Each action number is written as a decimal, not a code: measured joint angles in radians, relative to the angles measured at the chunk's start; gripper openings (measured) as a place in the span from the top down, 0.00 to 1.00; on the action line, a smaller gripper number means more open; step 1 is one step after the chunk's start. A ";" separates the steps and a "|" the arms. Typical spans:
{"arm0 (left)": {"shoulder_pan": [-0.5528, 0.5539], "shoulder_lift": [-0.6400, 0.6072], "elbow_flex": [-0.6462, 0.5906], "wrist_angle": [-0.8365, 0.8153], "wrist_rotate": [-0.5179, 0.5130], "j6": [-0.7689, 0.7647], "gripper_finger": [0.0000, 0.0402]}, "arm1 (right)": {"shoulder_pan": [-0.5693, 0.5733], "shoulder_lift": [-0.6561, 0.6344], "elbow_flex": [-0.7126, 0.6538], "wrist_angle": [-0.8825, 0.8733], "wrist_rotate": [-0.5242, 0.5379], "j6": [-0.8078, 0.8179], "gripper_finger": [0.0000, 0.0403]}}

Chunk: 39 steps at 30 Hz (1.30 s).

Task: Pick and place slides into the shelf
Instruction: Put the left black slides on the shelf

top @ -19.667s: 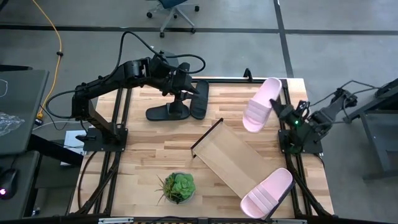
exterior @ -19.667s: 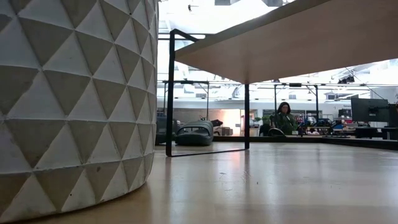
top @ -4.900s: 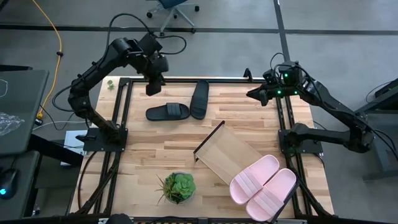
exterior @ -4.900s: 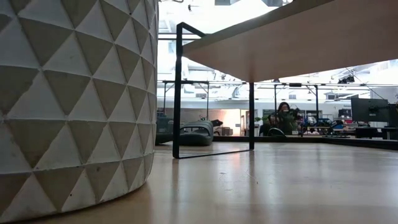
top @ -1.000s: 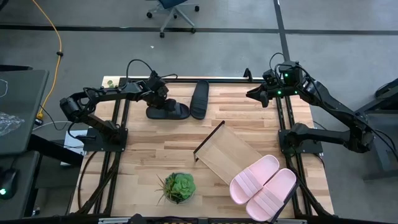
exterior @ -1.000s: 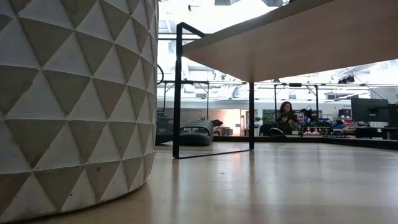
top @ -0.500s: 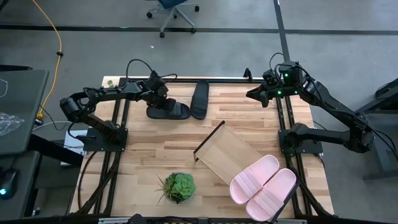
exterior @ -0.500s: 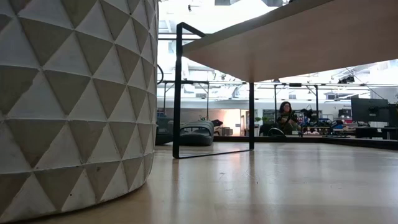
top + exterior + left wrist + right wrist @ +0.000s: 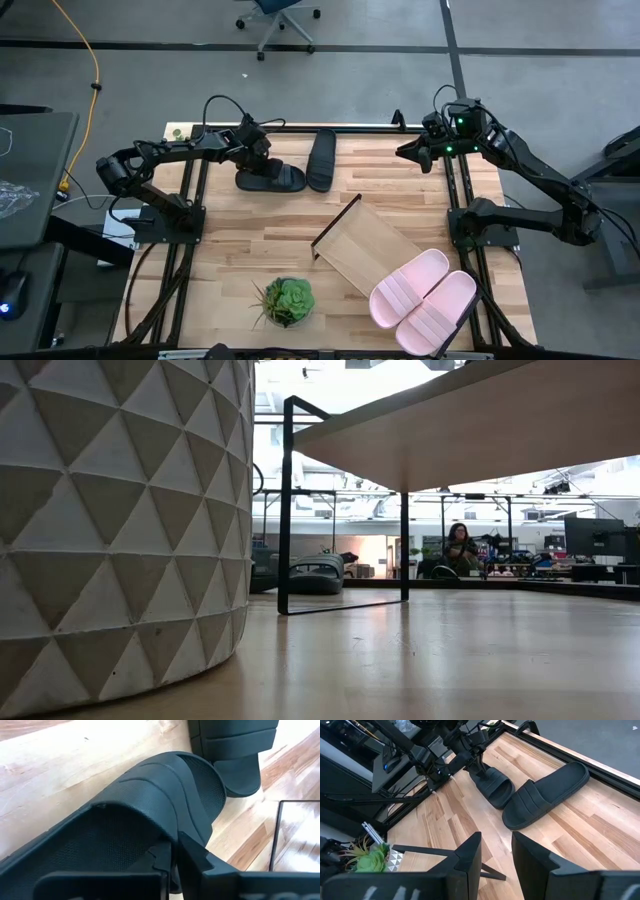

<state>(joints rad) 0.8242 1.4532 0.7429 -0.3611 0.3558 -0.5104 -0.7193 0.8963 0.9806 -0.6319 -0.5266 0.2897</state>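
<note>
Two black slides lie sole-down at the table's far side: one (image 9: 272,180) under my left gripper (image 9: 256,163), the other (image 9: 320,158) just to its right, also seen in the right wrist view (image 9: 545,790). Two pale pink slides (image 9: 422,292) sit side by side on the near right end of the light-wood shelf (image 9: 360,240), which stands on its black frame legs. My left gripper (image 9: 172,862) is shut at the first black slide's strap. My right gripper (image 9: 497,852) hangs open above the table's far right corner (image 9: 415,153). My left gripper meets the black slide at the edge of its ribbed strap (image 9: 165,832). The two fingers (image 9: 194,854) stand almost together there and slant down from the table's left side. The slide lies sole-down on the table. What sits between the fingertips is hidden by the fingers themselves.
A green plant in a white faceted pot (image 9: 285,300) stands near the table's near edge and fills the low view's left (image 9: 120,530). The shelf's frame leg (image 9: 285,500) stands ahead of it. A person (image 9: 460,548) sits in the room behind. Bare planks lie left of the shelf.
</note>
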 joint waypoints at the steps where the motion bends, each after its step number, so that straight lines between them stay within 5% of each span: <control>1: 0.000 0.000 0.000 -0.003 0.001 0.007 0.99 | 0.000 0.000 0.000 0.000 0.000 0.000 0.75; 20: 0.001 -0.061 0.000 -0.057 0.073 0.064 0.99 | 0.000 0.000 0.000 -0.023 0.000 -0.004 0.75; 39: 0.000 -0.358 0.025 -0.052 0.080 -0.004 1.00 | 0.000 0.000 0.000 -0.023 0.000 -0.007 0.75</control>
<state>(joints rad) 0.8246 1.0949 0.7677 -0.4129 0.4362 -0.5145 -0.7193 0.8963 0.9806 -0.6544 -0.5262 0.2825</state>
